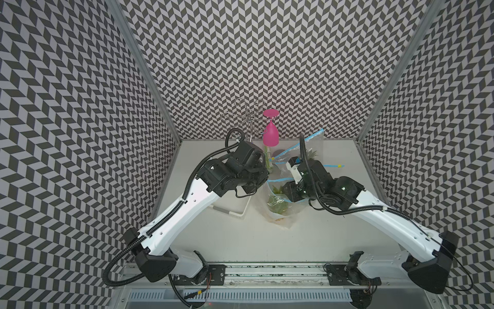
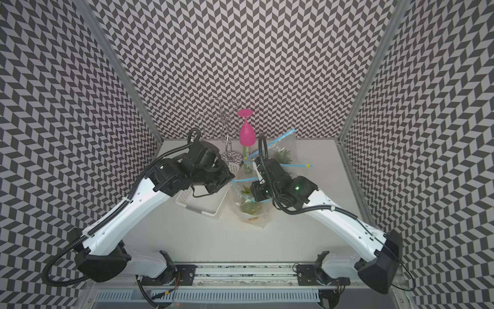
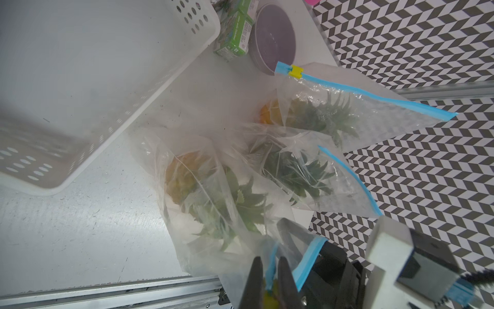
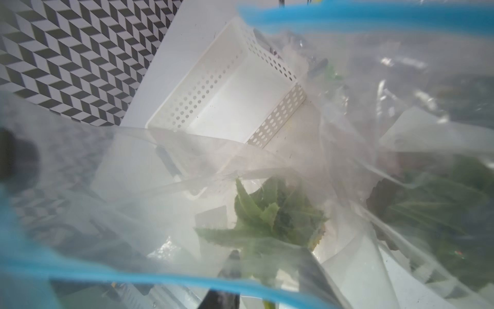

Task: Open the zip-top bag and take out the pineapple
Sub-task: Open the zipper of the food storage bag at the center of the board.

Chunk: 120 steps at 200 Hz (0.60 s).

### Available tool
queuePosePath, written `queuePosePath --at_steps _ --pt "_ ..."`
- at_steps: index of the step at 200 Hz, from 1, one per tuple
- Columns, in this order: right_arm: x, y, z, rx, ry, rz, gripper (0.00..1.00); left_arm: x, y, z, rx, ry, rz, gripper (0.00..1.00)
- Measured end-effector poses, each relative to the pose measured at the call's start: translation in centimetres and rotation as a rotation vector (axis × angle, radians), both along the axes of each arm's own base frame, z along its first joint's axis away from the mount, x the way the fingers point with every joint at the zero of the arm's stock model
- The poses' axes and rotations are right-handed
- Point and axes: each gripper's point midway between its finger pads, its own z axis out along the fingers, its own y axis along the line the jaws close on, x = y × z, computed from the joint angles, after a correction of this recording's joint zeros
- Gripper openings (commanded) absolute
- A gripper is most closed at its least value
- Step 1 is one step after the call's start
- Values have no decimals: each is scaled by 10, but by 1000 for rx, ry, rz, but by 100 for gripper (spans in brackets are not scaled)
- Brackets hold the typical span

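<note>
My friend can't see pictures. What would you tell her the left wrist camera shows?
The left gripper pinches the blue zip edge of a clear zip-top bag with a pineapple inside. Other bagged pineapples lie next to it, near a white basket, a purple bowl and a green carton.

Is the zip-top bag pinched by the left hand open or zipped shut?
Open. In the right wrist view the bag shows its blue zip strips spread apart, the pineapple crown inside.
</note>
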Motion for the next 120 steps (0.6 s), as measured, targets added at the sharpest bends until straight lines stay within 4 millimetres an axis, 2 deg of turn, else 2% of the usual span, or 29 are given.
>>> queuePosePath --at_steps 35,67,120 --pt "-11 14 -8 11 44 1 59 -7 4 -7 1 13 -2 2" --pt "-8 13 -7 11 37 -45 68 -9 5 -11 -3 18 0 2" --pt "-3 7 -15 -13 24 -98 72 -7 2 -19 -9 27 4 3"
